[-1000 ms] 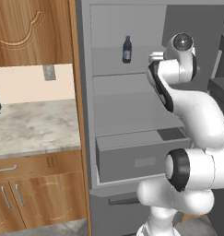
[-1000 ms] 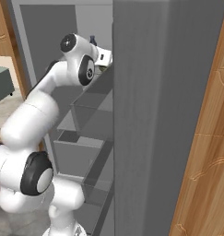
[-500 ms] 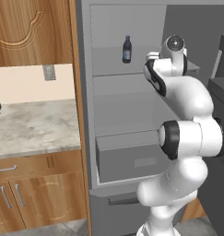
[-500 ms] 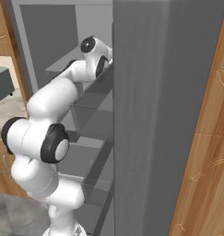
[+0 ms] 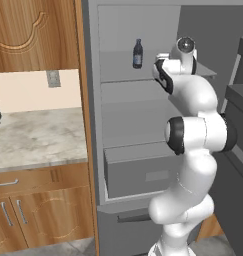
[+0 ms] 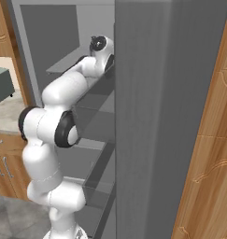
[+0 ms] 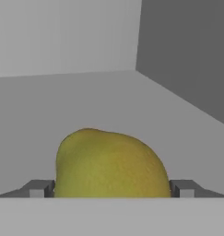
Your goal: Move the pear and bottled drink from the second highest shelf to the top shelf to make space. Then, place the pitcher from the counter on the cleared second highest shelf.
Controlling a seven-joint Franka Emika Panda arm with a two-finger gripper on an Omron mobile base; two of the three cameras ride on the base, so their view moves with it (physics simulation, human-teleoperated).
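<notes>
The white arm (image 5: 193,135) is reaching up into the open grey cabinet (image 5: 138,110), its hand lying over the upper shelf (image 5: 123,67). In the hand view the claw (image 7: 112,188) is holding the yellow-green pear (image 7: 111,163) between its two dark fingertips (image 7: 37,189); each tip is showing just outside the fruit's sides. The pear is held over the plain grey shelf floor (image 7: 85,101), near the corner where the back and side walls are meeting. The small dark-blue bottle (image 5: 137,53) is standing upright on that same upper shelf, to the left of the hand. The marbled worktop (image 5: 38,137) is lying left of the cabinet, above brown doors.
</notes>
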